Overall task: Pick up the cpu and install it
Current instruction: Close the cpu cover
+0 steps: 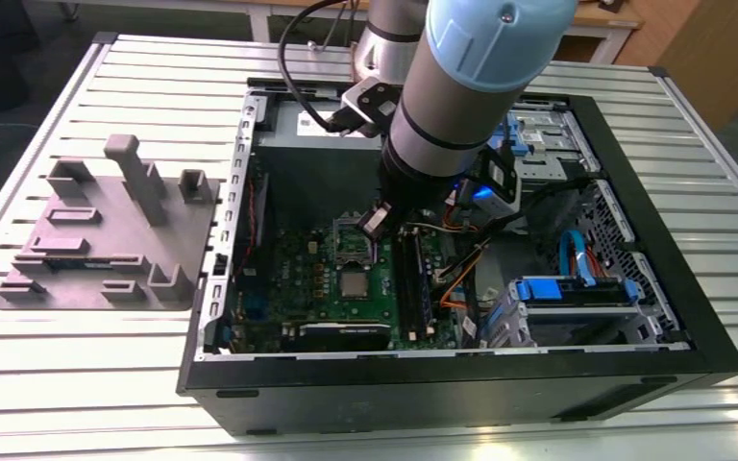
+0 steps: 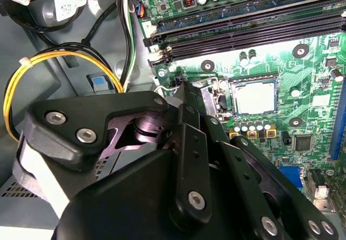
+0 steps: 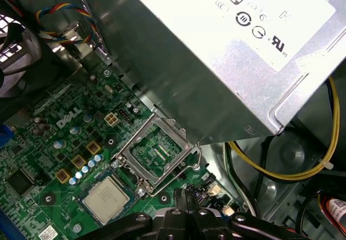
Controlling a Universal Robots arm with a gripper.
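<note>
The cpu (image 3: 106,199) is seated flat mid-motherboard (image 3: 54,213), the gripper (image 3: 186,197) is pinched shut on nothing beside the opened retention frame (image 3: 157,153), and that frame is best pressed squarely, the cpu left unnudged.

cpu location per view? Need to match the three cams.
Exterior view: cpu on the green motherboard, at the exterior view's left of the memory slots.
Second wrist view: cpu between the memory slots and a capacitor row.
First wrist view: cpu beside the hinged-open socket frame.
Shared landmark: the motherboard.
</note>
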